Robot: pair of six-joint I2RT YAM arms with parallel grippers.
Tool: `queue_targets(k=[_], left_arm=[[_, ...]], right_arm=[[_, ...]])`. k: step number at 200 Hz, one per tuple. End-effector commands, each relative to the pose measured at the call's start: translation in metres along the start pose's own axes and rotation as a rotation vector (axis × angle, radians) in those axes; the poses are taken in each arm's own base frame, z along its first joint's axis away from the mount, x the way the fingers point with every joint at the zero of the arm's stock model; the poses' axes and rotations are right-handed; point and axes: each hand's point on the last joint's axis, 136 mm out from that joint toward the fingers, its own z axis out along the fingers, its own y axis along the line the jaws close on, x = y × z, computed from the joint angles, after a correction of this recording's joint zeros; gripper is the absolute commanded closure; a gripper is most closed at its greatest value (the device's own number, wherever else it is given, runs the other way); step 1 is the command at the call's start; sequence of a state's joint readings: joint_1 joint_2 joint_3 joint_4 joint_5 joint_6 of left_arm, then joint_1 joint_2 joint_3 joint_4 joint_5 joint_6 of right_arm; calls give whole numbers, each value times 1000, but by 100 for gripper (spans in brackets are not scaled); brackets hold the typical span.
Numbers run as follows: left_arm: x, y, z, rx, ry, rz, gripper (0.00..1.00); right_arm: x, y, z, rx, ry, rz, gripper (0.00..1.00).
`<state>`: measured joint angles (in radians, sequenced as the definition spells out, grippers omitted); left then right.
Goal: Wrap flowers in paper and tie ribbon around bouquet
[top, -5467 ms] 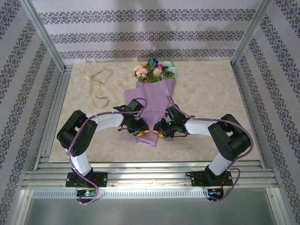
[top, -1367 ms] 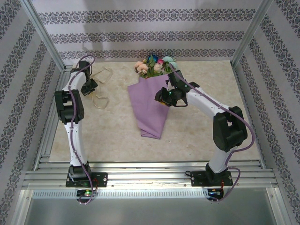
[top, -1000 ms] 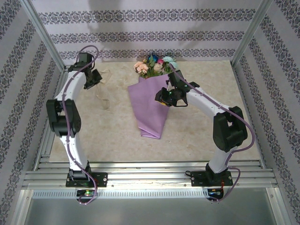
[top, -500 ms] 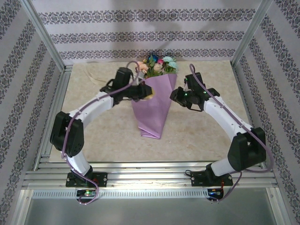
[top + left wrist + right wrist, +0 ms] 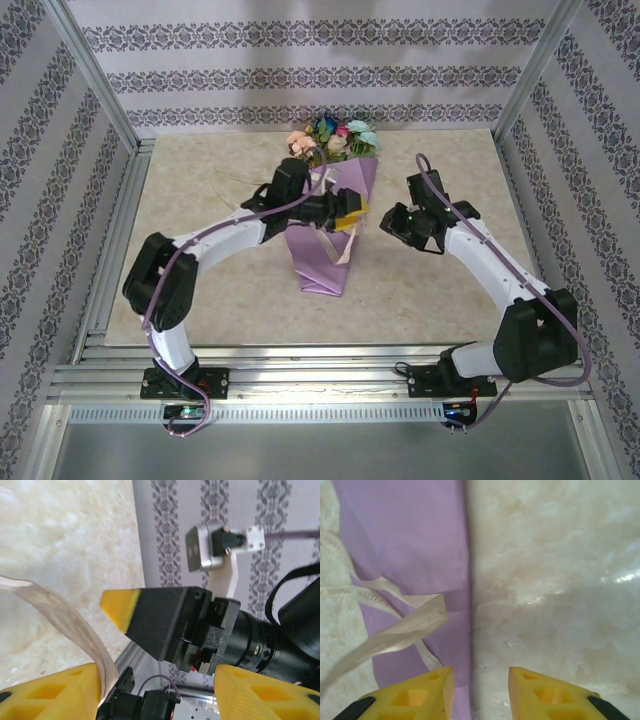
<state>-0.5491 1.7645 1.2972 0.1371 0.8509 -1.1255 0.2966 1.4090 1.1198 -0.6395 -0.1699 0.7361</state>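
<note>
Looking from above, the bouquet (image 5: 318,262) lies on the table (image 5: 200,250), left gripper (image 5: 345,212) over it, right gripper (image 5: 392,222) just beside. Left wrist: fingers (image 5: 50,690) apart, ribbon (image 5: 75,625) draped over one. Right wrist: fingers (image 5: 410,697) apart above the paper (image 5: 405,540) edge, ribbon across it
</note>
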Motion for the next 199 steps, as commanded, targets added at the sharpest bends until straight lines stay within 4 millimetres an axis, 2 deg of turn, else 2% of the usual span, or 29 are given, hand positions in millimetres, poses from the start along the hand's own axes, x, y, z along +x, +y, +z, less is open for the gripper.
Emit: queue_targets(k=[1, 15, 31, 46, 63, 85, 102, 119, 137, 153, 164, 175, 199], left_arm=[[-36, 17, -64, -129, -201, -74, 39], [-46, 31, -85, -147, -237, -146, 38], [-50, 33, -94, -136, -223, -154, 39], [-49, 26, -86, -82, -182, -149, 48], [-39, 17, -63, -29, -102, -160, 55], [-4, 10, -27, -12, 28, -154, 59], [38, 15, -3, -26, 159, -162, 62], [83, 28, 8, -93, 297, -132, 60], [120, 55, 2, -235, 415, -73, 53], [137, 75, -8, -304, 446, -50, 45], [140, 84, -12, -324, 431, -57, 42], [142, 88, -14, -323, 418, -57, 41], [137, 92, -18, -341, 358, -53, 40]], right_arm=[[-8, 42, 10, 8, 8, -228, 64], [-10, 68, 23, 21, 24, -332, 62], [-16, 90, 35, 34, 11, -390, 59], [-23, 101, 44, 38, -4, -387, 61], [-30, 97, 51, 58, -18, -334, 64], [-40, 75, 44, 102, -56, -235, 65], [-50, 57, 29, 103, -114, -181, 65], [-55, 48, 17, 63, -145, -160, 63], [-48, 58, 18, 2, -107, -241, 59], [-28, 76, 36, -31, 8, -341, 55], [-10, 86, 56, -18, 92, -411, 55], [-1, 92, 69, 40, 115, -481, 52], [16, 91, 105, 173, 154, -590, 46]])
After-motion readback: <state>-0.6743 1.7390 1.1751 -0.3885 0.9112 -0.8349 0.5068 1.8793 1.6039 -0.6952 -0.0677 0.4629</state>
